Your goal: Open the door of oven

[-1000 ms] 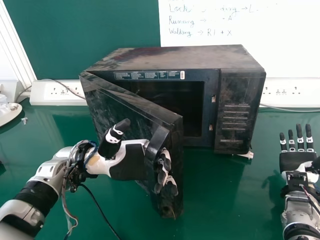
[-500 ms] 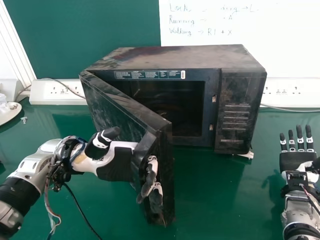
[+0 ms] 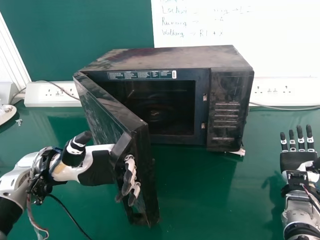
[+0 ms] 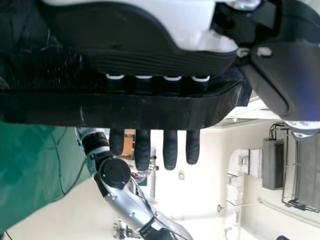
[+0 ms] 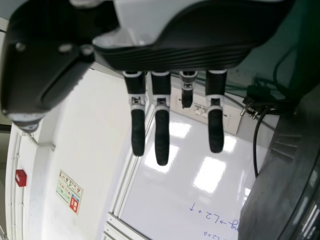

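The black oven (image 3: 230, 110) faces me, its door (image 3: 100, 115) swung far out on its left-side hinge, the dark cavity (image 3: 160, 107) exposed. At the door's free edge, my left hand (image 3: 95, 167) has its fingers hooked behind the door handle (image 3: 120, 150), with the thumb raised on the near side. In the left wrist view, the fingers of my left hand (image 4: 142, 147) pass behind the handle (image 4: 115, 110) and come out beyond it. My right hand (image 3: 295, 161) is open, palm up, right of the oven; in the right wrist view, my right hand (image 5: 161, 130) has straight fingers.
The oven stands on a green table (image 3: 200, 200). Socket strips (image 3: 52, 94) run along the wall behind it, below a whiteboard (image 3: 220, 30). A white plate (image 3: 7, 114) lies at the far left, and a black cable hangs beneath my left forearm.
My left hand has moved left with the handle, and the door has swung wider, showing more of the cavity. The oven now appears slightly farther left. My right hand has stayed still.
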